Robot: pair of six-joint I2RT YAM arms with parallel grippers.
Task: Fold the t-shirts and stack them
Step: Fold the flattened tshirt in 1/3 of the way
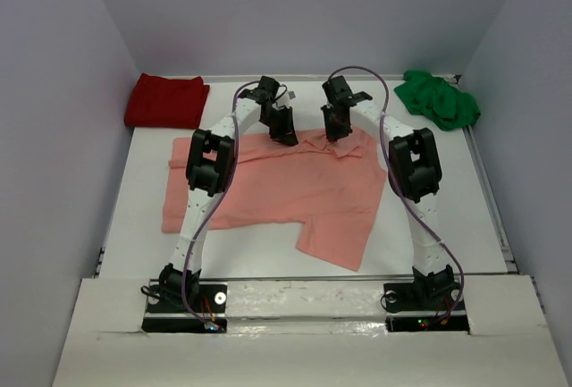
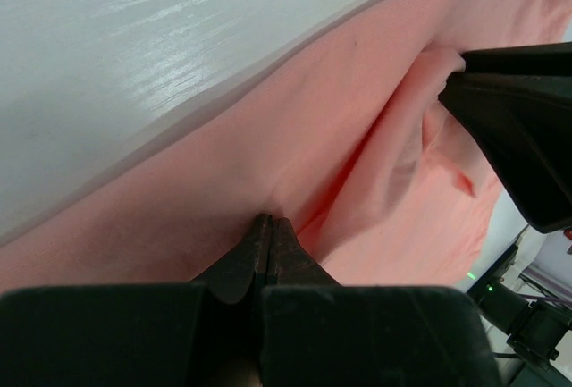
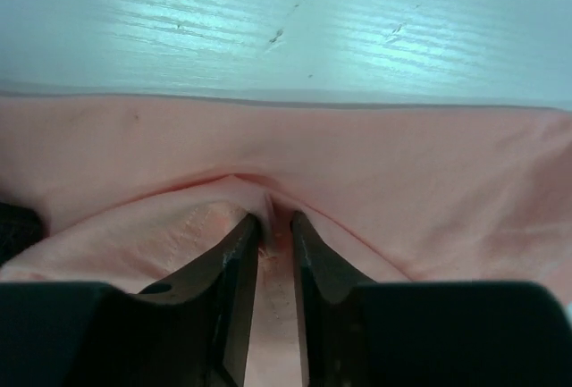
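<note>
The salmon-pink t-shirt (image 1: 286, 186) lies spread on the white table, one sleeve hanging toward the near edge. Both grippers are down on its far edge near the collar. My left gripper (image 1: 288, 132) is shut, its tips (image 2: 270, 222) pinching a crease of the pink cloth (image 2: 375, 181). My right gripper (image 1: 338, 137) has its jaws a narrow gap apart (image 3: 275, 222), and a small ridge of the pink cloth (image 3: 268, 192) stands between them. The dark red t-shirt (image 1: 166, 101) sits folded at the far left corner. At the far right corner the bright green t-shirt (image 1: 438, 99) lies crumpled.
The white table (image 1: 447, 226) is boxed in by grey walls on three sides. Bare tabletop (image 3: 286, 21) shows just beyond the shirt's far edge. In the left wrist view the right gripper's black body (image 2: 518, 128) is close by on the right.
</note>
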